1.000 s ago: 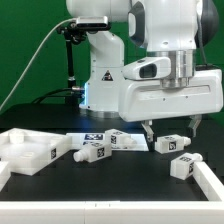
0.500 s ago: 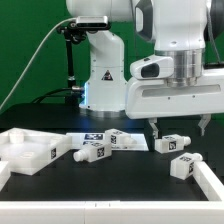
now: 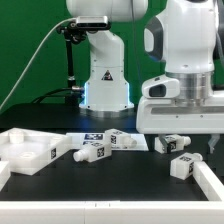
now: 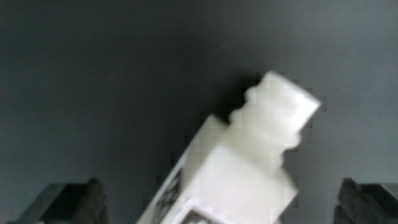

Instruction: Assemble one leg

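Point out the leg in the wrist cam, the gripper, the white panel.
leg [image 4: 249,150], wrist view, middle of its body.
gripper [image 4: 222,202], wrist view, midway between fingertips.
white panel [image 3: 25,150], exterior view, top face.

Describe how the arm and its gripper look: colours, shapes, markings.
The arm is glossy white, with rounded shells and dark grey at the joints. Its base carries a small black triangular mark. A grey ring sits above the boxy white gripper, whose two fingers are dark.

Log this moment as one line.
stage: pre-grasp | gripper: open, over leg | leg: between the fingers, not gripped
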